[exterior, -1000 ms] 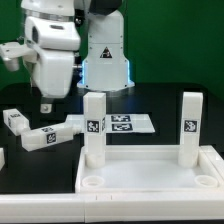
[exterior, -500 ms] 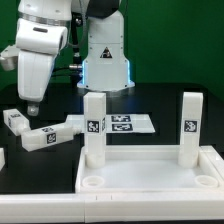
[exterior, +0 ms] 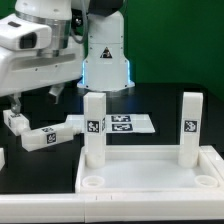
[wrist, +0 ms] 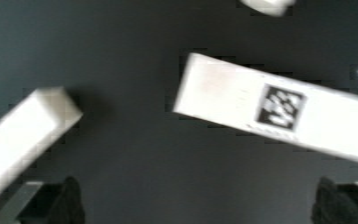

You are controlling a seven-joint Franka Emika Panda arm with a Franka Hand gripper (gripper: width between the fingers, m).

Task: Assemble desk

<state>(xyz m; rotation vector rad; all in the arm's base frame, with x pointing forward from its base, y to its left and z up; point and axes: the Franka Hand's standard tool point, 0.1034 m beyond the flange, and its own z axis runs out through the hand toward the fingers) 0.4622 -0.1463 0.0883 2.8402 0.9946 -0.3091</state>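
The white Franka arm leans out toward the exterior view's left. Its wrist is turned so that the broad white hand lies crosswise above the black table. The two-finger gripper points down with its dark fingers spread wide apart and nothing between them. It hangs over the loose parts, clear of them.

Below it, at the exterior view's left, a short white square-post leg lies on its side. Just beside that, nearer the middle, lies a longer white square-post leg with a black-and-white tag near its middle. A further white piece is cut off by the exterior view's left edge.

The white plastic desk top, rectangular and rimmed with round corner holes, lies at the near side of the table. Two white tagged legs stand upright at its far corners: one on the exterior view's left and one on the exterior view's right. The marker board lies flat on the table beyond the desk top, partly hidden by the left upright leg.

In the wrist view the gripper shows only its two fingertips, far apart over dark table. A tilted white block with a tag and a plain white bar lie ahead of them. I cannot tell which loose legs these are.
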